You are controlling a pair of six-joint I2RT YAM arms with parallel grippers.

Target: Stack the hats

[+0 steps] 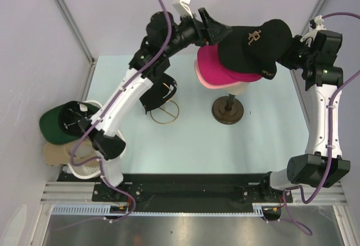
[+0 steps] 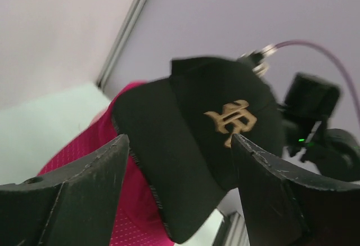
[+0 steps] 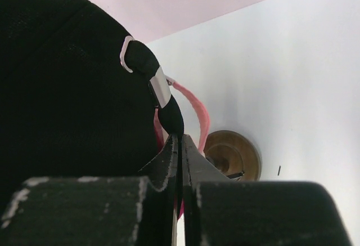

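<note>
Above the pale table (image 1: 185, 144), right gripper (image 3: 179, 142) pinches the gold-monogrammed black cap (image 1: 253, 43); left gripper (image 2: 180, 140) stands wide.

Matt cloth black cap (image 1: 253, 43), gold-stitched; perforated cloth magenta cap (image 1: 214, 72).

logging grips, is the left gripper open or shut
Open: the left gripper has fingers wide apart, black cap visible between them.

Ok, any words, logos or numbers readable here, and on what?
No plain words or numbers are readable.
black cap: a gold emblem on its front, interlaced letter-like strokes, too stylised to read.
magenta cap, green cap, tan cap: no print visible.
</note>
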